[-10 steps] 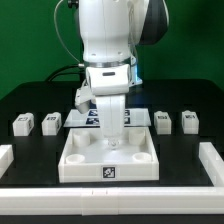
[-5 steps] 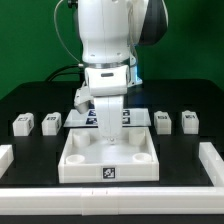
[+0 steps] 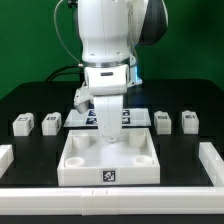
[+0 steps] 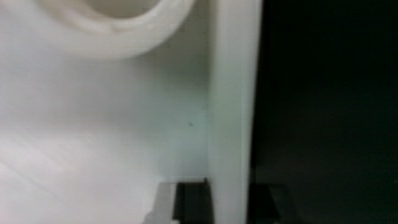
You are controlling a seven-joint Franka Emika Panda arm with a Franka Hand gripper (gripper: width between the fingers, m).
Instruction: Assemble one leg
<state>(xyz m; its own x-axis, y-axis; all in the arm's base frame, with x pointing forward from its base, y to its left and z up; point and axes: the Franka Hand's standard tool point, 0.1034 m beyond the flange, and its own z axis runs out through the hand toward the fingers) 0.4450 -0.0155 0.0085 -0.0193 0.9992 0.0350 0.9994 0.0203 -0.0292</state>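
Four small white legs with black-and-white markers stand in a row at the back: two at the exterior view's left (image 3: 22,124) (image 3: 50,122) and two at its right (image 3: 163,121) (image 3: 187,122). The large white square board (image 3: 70,160) with corner sockets lies in the middle. My gripper (image 3: 108,140) reaches down into its far part. In the wrist view the gripper (image 4: 230,192) straddles the board's upright wall (image 4: 231,100), with a dark fingertip (image 4: 191,205) pressed against each side. A round socket (image 4: 116,20) shows beside the wall. No leg is held.
The marker board (image 3: 75,119) lies flat behind the white board, partly hidden by the arm. A raised white border runs along the exterior view's left (image 3: 5,158), right (image 3: 212,160) and front (image 3: 110,196) of the black table.
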